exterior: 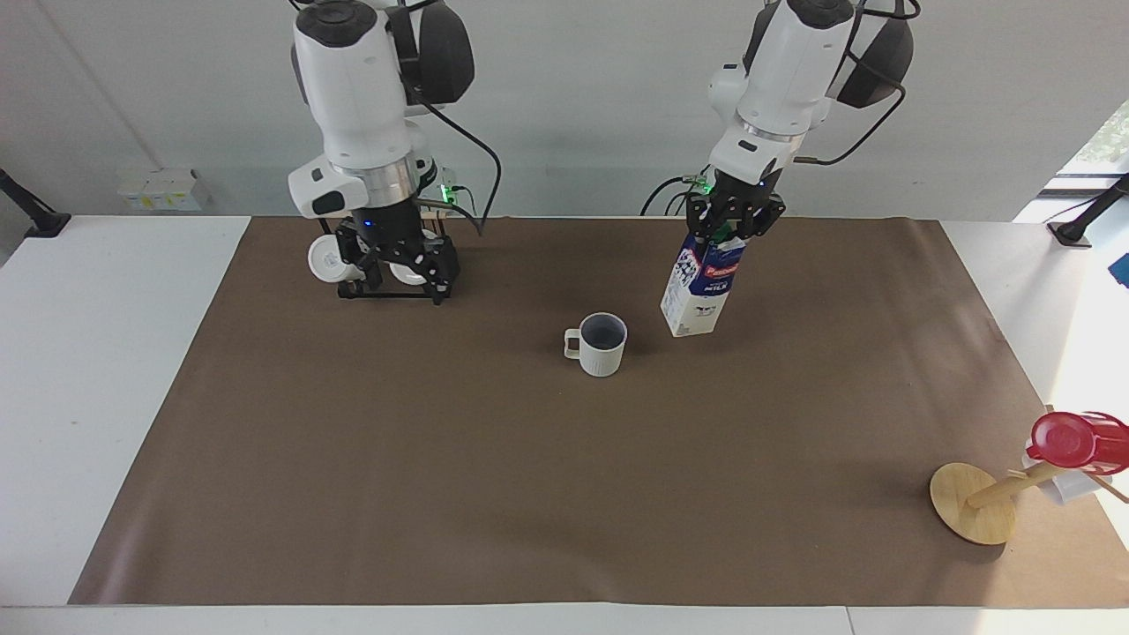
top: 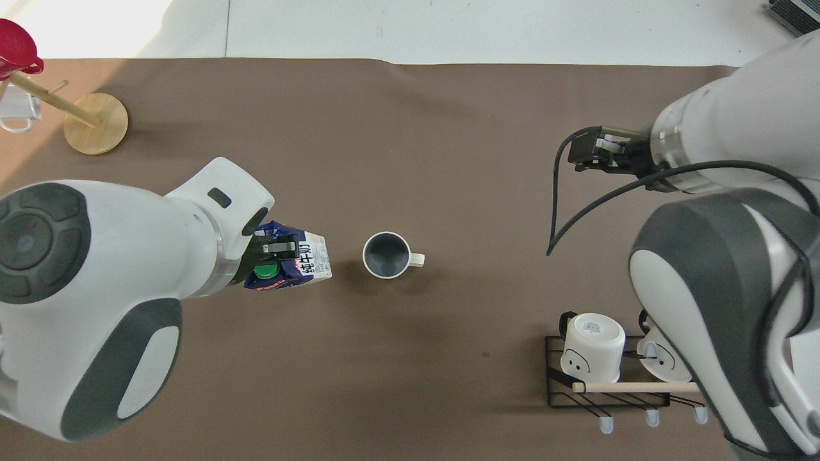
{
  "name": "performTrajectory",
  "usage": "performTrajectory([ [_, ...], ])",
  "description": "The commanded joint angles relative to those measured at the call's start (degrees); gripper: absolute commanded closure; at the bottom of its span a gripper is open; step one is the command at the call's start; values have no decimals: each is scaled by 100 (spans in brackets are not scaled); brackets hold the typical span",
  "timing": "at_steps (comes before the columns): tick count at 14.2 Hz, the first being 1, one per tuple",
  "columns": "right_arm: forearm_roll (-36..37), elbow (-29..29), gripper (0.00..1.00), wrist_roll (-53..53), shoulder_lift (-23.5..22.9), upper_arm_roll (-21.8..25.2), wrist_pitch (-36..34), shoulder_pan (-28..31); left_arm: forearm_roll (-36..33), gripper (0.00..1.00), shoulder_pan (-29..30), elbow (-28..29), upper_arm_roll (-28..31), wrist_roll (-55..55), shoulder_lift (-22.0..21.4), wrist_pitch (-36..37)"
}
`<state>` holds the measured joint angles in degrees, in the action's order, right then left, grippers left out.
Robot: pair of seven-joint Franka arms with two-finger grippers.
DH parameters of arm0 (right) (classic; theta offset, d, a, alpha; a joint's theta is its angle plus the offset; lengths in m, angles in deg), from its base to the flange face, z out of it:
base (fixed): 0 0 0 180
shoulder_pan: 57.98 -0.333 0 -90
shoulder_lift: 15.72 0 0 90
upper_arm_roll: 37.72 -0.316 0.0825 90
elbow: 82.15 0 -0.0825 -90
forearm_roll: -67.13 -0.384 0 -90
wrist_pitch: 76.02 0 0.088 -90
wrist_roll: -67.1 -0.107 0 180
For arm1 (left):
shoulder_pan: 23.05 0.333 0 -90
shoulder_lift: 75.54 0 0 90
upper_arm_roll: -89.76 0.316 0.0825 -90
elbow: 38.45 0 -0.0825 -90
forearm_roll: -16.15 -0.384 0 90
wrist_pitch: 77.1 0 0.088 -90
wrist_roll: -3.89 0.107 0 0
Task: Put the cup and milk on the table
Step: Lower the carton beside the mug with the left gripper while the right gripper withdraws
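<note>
My left fingers (exterior: 728, 231) clenched the milk (exterior: 699, 291) by its top, tilted, above the surface (exterior: 441, 459), at the cup's (exterior: 600, 343) three o'clock in the facing view. My right fingers (exterior: 399, 265) hung released over the brown sheet.

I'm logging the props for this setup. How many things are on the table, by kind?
Cream cup with dark inside, standing on the brown sheet: 1
White mugs hanging on the black rack: 2
Milk carton, held by the left gripper: 1
Black racks: 1
Wooden peg stand: 1
Red cup on that stand: 1
White cup on that stand: 1
Total: 8
</note>
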<state>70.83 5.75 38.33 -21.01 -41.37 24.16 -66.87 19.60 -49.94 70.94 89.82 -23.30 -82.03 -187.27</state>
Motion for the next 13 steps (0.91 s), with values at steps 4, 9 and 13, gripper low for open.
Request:
performTrajectory([
  [4,-518,-61,0,749,265,-57,-613,695,-19,50,-255,-23,100,-41,438,-373],
  [9,-501,-45,0,1453,431,13,-1167,854,-54,50,-369,319,100,-67,447,-575],
  [13,-387,52,0,1515,528,31,-1344,846,-63,51,-361,662,109,-138,482,-1066],
])
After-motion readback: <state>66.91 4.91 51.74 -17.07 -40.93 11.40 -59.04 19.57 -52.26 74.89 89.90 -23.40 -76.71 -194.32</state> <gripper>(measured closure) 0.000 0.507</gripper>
